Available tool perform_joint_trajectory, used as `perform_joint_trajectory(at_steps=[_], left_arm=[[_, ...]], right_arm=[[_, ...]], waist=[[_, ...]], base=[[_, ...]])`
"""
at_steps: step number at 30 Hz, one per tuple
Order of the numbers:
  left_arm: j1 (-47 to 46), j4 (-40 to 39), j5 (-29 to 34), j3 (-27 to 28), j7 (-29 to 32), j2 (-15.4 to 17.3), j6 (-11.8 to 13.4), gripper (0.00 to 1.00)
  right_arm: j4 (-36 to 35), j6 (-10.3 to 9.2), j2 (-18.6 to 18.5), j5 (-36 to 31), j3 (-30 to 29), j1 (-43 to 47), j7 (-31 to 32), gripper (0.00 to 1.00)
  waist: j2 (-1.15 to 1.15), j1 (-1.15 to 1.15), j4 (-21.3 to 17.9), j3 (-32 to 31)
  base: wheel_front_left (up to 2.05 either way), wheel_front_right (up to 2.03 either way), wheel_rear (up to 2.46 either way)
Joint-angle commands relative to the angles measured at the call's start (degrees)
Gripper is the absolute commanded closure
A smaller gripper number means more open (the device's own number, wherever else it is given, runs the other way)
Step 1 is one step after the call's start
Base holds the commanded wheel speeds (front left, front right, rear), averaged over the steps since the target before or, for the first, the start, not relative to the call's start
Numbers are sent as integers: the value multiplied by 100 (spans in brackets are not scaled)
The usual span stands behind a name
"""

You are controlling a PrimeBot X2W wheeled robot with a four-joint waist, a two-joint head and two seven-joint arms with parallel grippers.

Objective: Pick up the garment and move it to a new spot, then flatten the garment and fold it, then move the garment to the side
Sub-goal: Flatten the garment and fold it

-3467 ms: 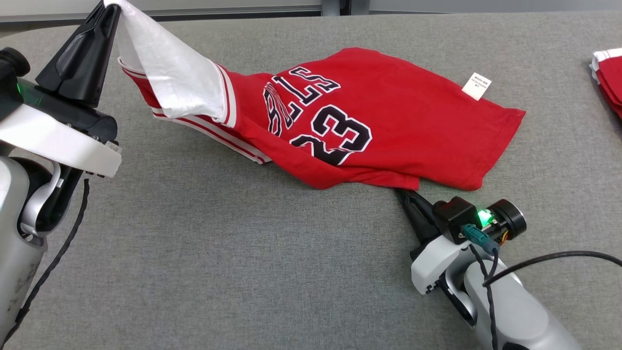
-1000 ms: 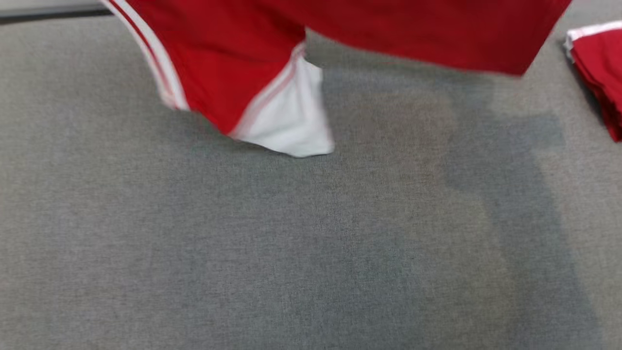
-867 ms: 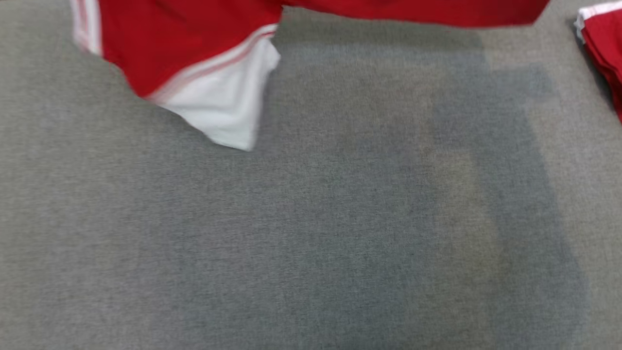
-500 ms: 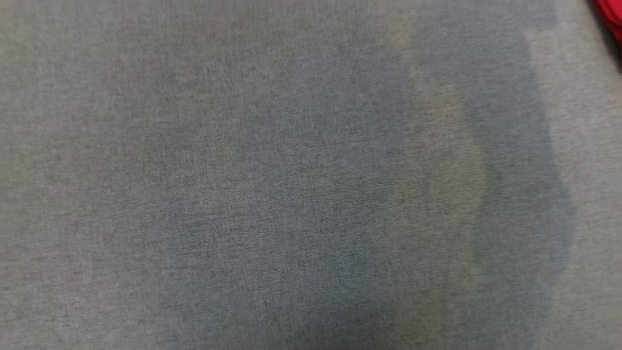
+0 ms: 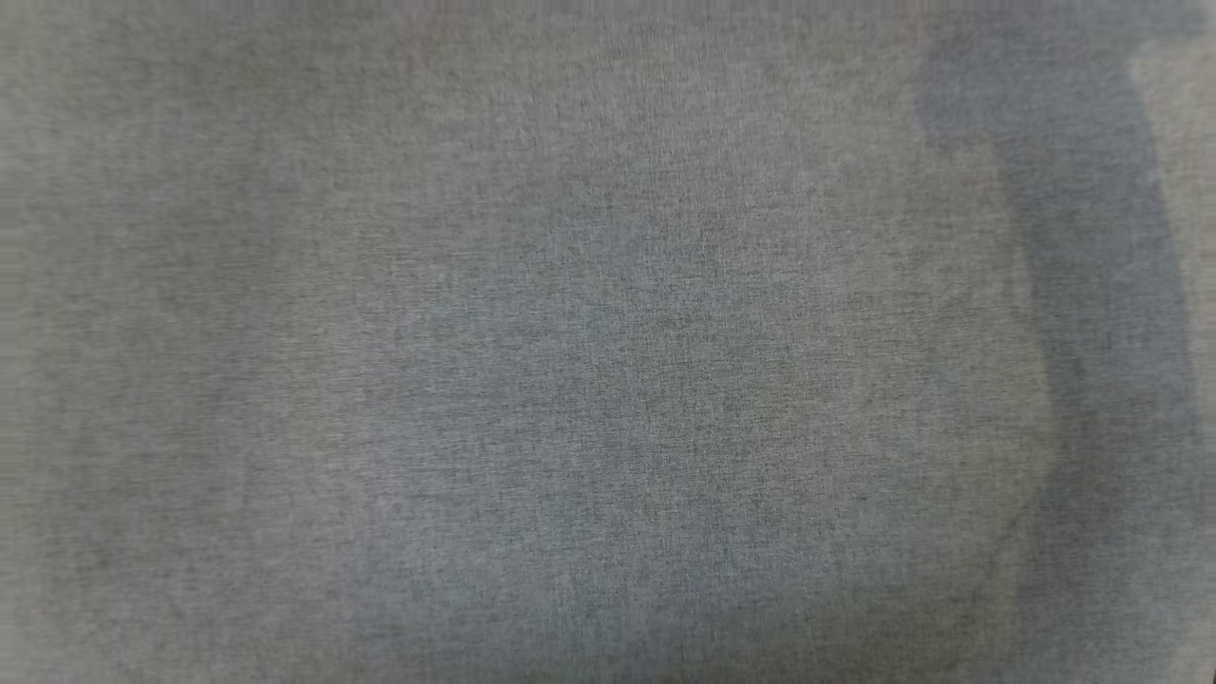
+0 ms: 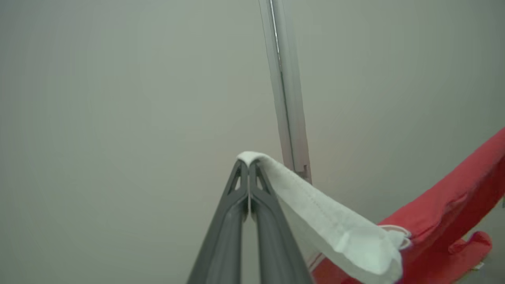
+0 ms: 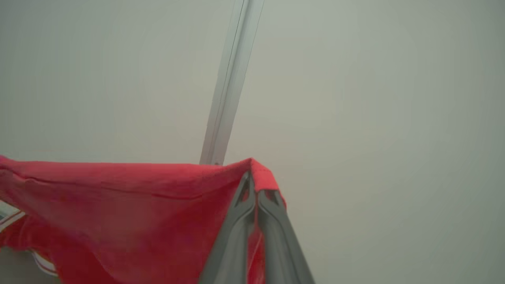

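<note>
Cloth hangs between my two claws: one red garment [image 7: 118, 205], held up in the air by both of them.

My left claw [image 6: 249, 167] is squeezed tight, its two dark fingers pressed together with no gap at the tips. It pinches a white band [image 6: 327, 225] of the garment. The band folds over the tips and drapes down to the right of the left wrist view, where it meets the red cloth.

My right claw [image 7: 255, 179] is closed just as hard, nipping a red corner that caps the fingertips. From that corner the garment's top edge runs almost straight to the left of the right wrist view, and the body of the cloth hangs below it. A few white stripes [image 7: 12, 221] show at the lower left.

Beyond each claw stands a pale wall [image 6: 98, 98] with one metal strip [image 6: 286, 98] running up it. Between fingers and wall there is open air, plenty of room to swing.

From my head I look down on the grey woven table top [image 5: 475, 342], soft and blurred, with one darker band of shadow [image 5: 1092, 285] down its right side. I cannot tell how far above the table the garment's lower edge hangs, or whether it touches.

Count: two claws, one garment gripped at two points.
</note>
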Motion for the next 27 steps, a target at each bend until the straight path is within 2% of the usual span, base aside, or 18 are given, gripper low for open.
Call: perform_joint_trajectory(at_steps=[1,7,8,9,13,15,20,27], left_arm=[[267,-121,-113,78,-6,127,-8,100],[2892,-1084,-1082,142,-6,374,-11,100],[3357,-1313,-1244,84,-5,442,-11,100],[4240,-1685,-1480,60,-6,611,-10,100],[5922,-2251,-1622,167,-6,790,-6,100],[6673,-2476,-1612,126,21,892,89,100],[8053,-3165,-1896,-52,500,1100,347,100],[9169,-4234,-2175,-182,1362,1562,764,100]], right_arm=[[-125,-5,-54,115,-60,282,-31,100],[-934,-5,-312,533,-350,2484,-31,100],[-1051,-4,-319,647,-426,2931,-31,100],[-1224,-5,-341,861,-551,3765,-31,100],[-1341,-6,-418,1211,-653,5243,-31,100],[-1399,-6,-389,1368,-690,5827,41,100],[-1831,-6,-279,1520,-917,6929,563,100],[-2792,-6,-166,1321,-1505,8058,1637,100]], waist=[[0,-1,57,-292],[0,-1,169,-1196],[0,-1,175,-1351],[0,-1,174,-1639],[0,-1,166,-2083],[0,-1,168,-2245],[0,-1,128,-2497],[0,-1,88,-2623]], base=[[0,0,0],[0,0,0],[0,0,0],[0,0,0],[0,0,0],[0,0,0],[0,0,0],[0,0,0]])
